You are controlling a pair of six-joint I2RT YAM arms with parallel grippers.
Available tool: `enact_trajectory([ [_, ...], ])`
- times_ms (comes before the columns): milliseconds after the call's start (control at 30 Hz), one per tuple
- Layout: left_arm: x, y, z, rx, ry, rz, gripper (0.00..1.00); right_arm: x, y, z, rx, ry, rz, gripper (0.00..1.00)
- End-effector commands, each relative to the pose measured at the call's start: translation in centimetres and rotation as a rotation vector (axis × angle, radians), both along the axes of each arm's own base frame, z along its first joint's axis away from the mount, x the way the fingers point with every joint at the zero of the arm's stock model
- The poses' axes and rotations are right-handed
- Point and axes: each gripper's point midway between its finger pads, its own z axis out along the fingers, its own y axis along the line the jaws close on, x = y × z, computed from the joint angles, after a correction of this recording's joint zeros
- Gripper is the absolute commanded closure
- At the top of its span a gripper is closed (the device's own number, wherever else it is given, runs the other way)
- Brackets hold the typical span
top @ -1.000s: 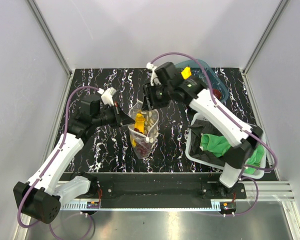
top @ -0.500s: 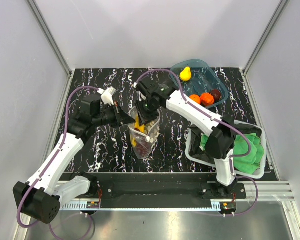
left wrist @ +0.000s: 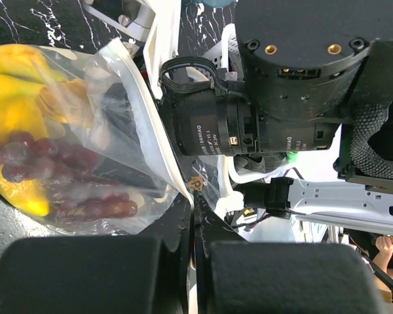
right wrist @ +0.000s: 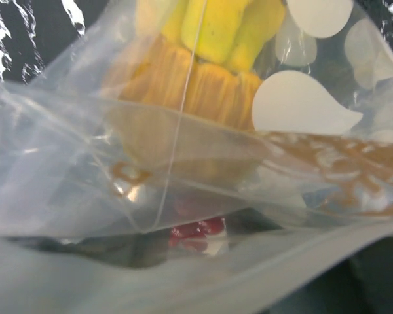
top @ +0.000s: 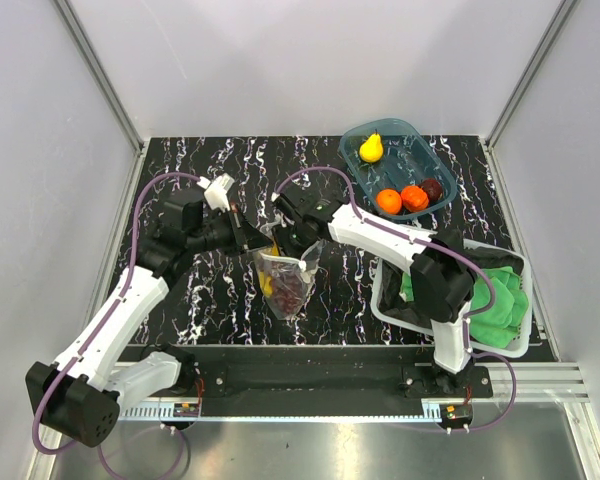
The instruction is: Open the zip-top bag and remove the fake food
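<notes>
Top view, hold: our left gripper (top: 246,236) is pinched shut on one lip of the zip-top bag (top: 288,285), which we judge keeps the mouth raised and open toward the other arm.
Top view, reach: our right gripper (top: 292,240) sits at the bag's mouth. Its finger spread is hidden there, so we cannot tell whether it is wide or narrow.
Top view, task's thing: the bag lies mid-table between the two arms, with fake food (top: 291,290) inside it.
Top view, surroundings: a blue tub (top: 435,165) at the far right holds a pear (top: 371,148) and orange fruits (top: 388,201). A basket (top: 385,300) with a green cloth (top: 490,300) stands near right, close under the right arm.
Left wrist, grip: the fingers meet with only a sliver between them, the plastic edge clamped there.
Left wrist, contents: a banana bunch (left wrist: 10,91) and a grape cluster (left wrist: 59,157) show through the film.
Left wrist, obstruction: the right arm's black wrist (left wrist: 249,124) crowds just beside the held lip, so we judge there is little room.
Right wrist, view: folds of plastic fill the frame, with the banana bunch beyond them. One of our own fingers shows dark at the lower right.
Right wrist, in the way: a crumpled layer of film lies between the camera and the fruit, and we think it could snag a grasp.
</notes>
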Motion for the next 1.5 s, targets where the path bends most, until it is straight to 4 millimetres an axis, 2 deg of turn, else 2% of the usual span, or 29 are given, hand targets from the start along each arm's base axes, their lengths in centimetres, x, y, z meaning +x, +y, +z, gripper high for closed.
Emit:
enact_trajectory([
  [0, 0.6, -0.5, 1.4, -0.035, -0.066, -0.005, 1.00, 0.6, 1.2, 1.4, 0.072, -0.068, -0.009, 0.52],
  [433, 0.4, -0.7, 0.9, -0.028, -0.061, -0.013, 1.00, 0.3, 1.1, -2.2, 0.030, -0.023, 0.001, 0.40],
  [733, 0.3, -0.7, 0.4, -0.020, -0.057, -0.017, 1.00, 0.5, 1.8, -3.9, 0.023, -0.003, 0.008, 0.37],
  [900, 0.2, -0.6, -0.8, -0.006, -0.037, -0.016, 1.00, 0.3, 1.6, -4.6, 0.012, 0.011, 0.007, 0.39],
  [1067, 0.2, -0.6, -1.1, -0.005, -0.034, -0.015, 1.00, 0.5, 1.6, -3.9, 0.021, -0.010, 0.007, 0.50],
  [1100, 0.2, -0.6, -1.1, -0.004, -0.037, -0.015, 1.00, 0.5, 1.6, -3.7, 0.023, -0.014, 0.008, 0.59],
  [1167, 0.3, -0.6, -1.1, -0.002, -0.039, -0.017, 1.00, 0.7, 1.7, -3.1, 0.031, -0.027, 0.007, 0.67],
  [1200, 0.3, -0.6, -1.1, -0.002, -0.039, -0.017, 1.00, 0.7, 1.7, -2.8, 0.036, -0.031, 0.007, 0.76],
  [1233, 0.3, -0.6, -1.1, -0.002, -0.039, -0.017, 1.00, 0.7, 1.7, -2.5, 0.041, -0.035, 0.006, 0.78],
  [1467, 0.3, -0.5, -1.2, 0.001, -0.039, -0.015, 1.00, 1.1, 1.6, 2.6, 0.100, -0.109, -0.005, 0.90],
])
